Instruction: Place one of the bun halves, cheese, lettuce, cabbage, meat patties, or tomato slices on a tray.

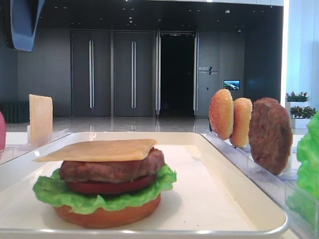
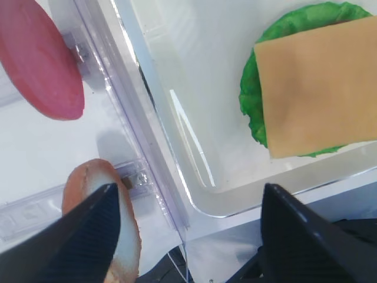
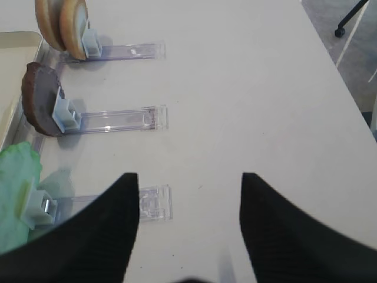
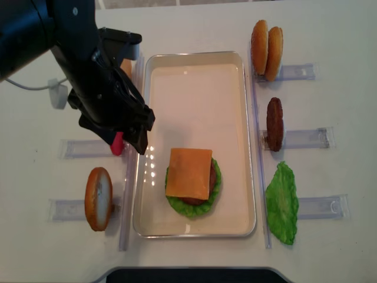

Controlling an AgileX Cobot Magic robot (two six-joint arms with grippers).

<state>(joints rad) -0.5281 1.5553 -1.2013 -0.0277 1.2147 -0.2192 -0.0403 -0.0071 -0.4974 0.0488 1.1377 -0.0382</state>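
I am hovering my left tool (image 2: 185, 203) with its jaws wide and empty over the near rim of the tray (image 2: 177, 124), and the cheese (image 2: 318, 88) is lying flat atop the stacked burger just ahead and right; a bun half (image 2: 103, 218) is standing in its rack directly beneath my left jaw, nearer this arm than the other.

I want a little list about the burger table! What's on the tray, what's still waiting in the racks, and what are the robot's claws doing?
tray: white, holds one stack
stack, bottom to top: bun half, lettuce, tomato slice, meat patty, cheese
right racks: two bun halves, one patty, lettuce leaf
left racks: tomato slice, bun half, cheese slice
left gripper: open, empty, over the tray's left edge
right gripper: open, empty, over bare table
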